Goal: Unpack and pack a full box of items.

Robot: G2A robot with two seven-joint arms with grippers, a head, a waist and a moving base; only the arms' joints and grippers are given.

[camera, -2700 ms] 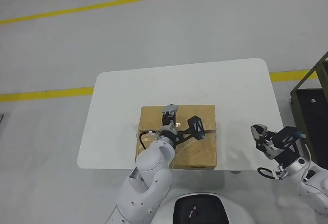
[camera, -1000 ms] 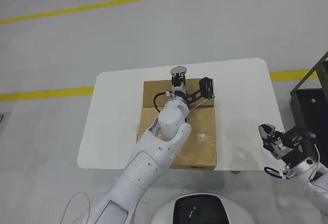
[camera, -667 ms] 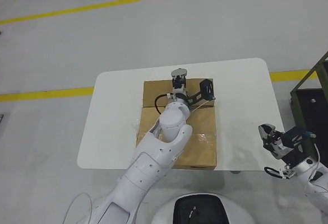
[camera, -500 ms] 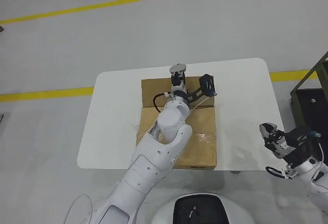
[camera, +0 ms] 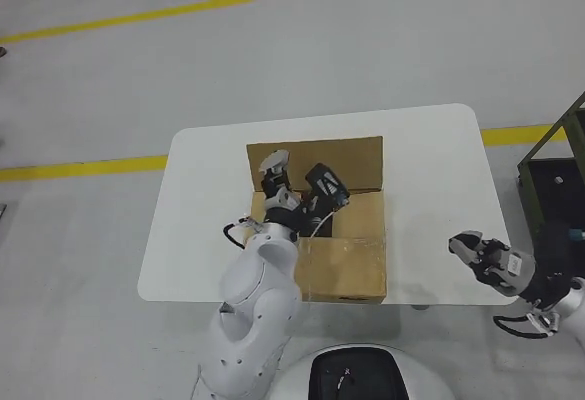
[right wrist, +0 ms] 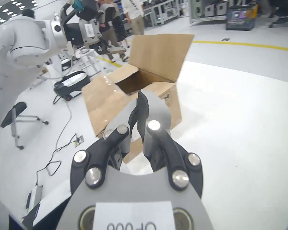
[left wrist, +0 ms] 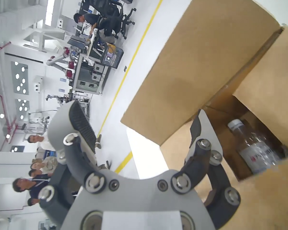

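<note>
With the far flap of the brown cardboard box upright, slide your spread left gripper under the near flap at 6 o'clock, leaving the pressed-together right gripper at 4 o'clock.

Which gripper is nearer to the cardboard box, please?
Left. The left gripper hangs open over the cardboard box, by its raised flap; the right gripper sits near the table's edge, apart from the box.
</note>
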